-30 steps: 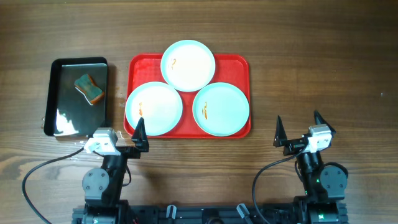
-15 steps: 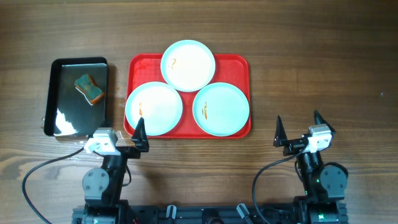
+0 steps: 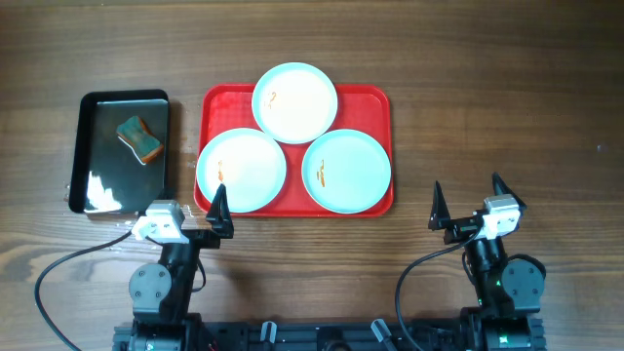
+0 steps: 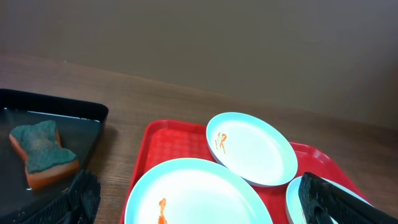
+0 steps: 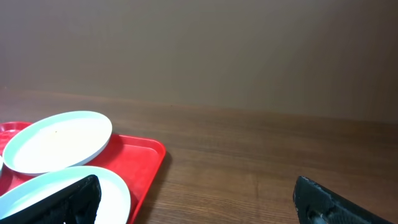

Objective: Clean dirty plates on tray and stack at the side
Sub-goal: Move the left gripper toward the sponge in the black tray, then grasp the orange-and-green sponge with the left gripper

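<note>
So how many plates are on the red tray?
3. The far plate sits at the back middle of the red tray, the left plate near-left, the right plate near-right. None seems hidden.

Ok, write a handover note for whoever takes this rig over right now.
Left hand: open, empty, at the red tray's front left corner.
Right hand: open, empty, over bare table right of the tray.
Three plates lie on the tray: back, front left, front right, each with orange smears.
Sponge sits in the black tray on the left.
Done: nothing yet.
Left: wipe all three plates, stack them beside the tray.
</note>
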`<state>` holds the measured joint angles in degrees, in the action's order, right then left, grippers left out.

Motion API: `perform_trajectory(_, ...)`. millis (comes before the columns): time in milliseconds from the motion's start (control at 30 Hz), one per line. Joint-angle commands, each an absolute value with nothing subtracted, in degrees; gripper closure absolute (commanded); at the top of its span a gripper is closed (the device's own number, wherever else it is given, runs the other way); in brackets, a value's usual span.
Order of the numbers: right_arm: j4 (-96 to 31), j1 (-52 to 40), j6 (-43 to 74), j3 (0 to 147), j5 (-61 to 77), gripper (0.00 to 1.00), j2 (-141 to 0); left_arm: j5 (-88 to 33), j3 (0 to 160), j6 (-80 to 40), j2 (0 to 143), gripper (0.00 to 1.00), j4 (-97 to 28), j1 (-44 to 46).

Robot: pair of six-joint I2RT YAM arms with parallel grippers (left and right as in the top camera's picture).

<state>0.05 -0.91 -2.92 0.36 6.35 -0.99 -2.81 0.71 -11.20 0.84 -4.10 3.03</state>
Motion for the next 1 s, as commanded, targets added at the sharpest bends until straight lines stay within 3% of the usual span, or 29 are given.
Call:
perform_trajectory(0, 0.32, -0.56, -3.44, 0.30, 5.74, 0.00, -1.08, -1.83, 0.34, -10.24, 0.91, 0.00, -4.32, 2.72)
perform_trajectory(133, 0.32, -0.56, -3.42, 0.30, 5.74, 0.00, -1.08, -4.62, 0.34, -14.00, 0.91, 0.00, -2.37, 2.79)
perform_trajectory(300, 0.32, -0.56, -3.42, 0.30, 5.74, 0.00, -1.08, -45.71, 0.34, -45.69, 0.91, 0.00, -1.30, 3.14)
perform_trajectory(400, 0.32, -0.56, -3.44, 0.30, 5.74, 0.00, -1.08, -48.21, 0.34, -58.13, 0.91, 0.00, 7.20, 3.14)
perform_trajectory(467, 0.32, -0.56, -3.44, 0.30, 5.74, 0.00, -1.08, -48.31, 1.39, -60.47, 0.93, 0.00, 26.74, 3.07)
perform_trajectory(533, 0.32, -0.56, -3.42, 0.30, 5.74, 0.00, -1.08, -45.01, 5.85, -58.70, 1.06, 0.01, 27.62, 2.17)
perform_trajectory(600, 0.32, -0.56, -3.44, 0.30, 5.74, 0.00, -1.08, -43.35, 14.55, -48.14, 3.07, 0.01, 13.89, -0.03)
perform_trajectory(667, 0.32, -0.56, -3.42, 0.30, 5.74, 0.00, -1.08, -38.83, 26.52, -34.00, 8.56, 0.01, -8.08, -2.85)
perform_trajectory(800, 0.32, -0.56, -3.44, 0.30, 5.74, 0.00, -1.08, -17.30, 54.76, -17.28, 30.02, 0.00, -43.99, -6.57)
perform_trajectory(900, 0.32, -0.56, -3.42, 0.30, 5.74, 0.00, -1.08, -4.67, 75.22, -15.16, 49.91, 0.00, -62.19, -6.72)
perform_trajectory(967, 0.32, -0.56, -3.42, 0.30, 5.74, 0.00, -1.08, -3.33, 85.03, -15.16, 59.99, 0.00, -69.58, -6.72)
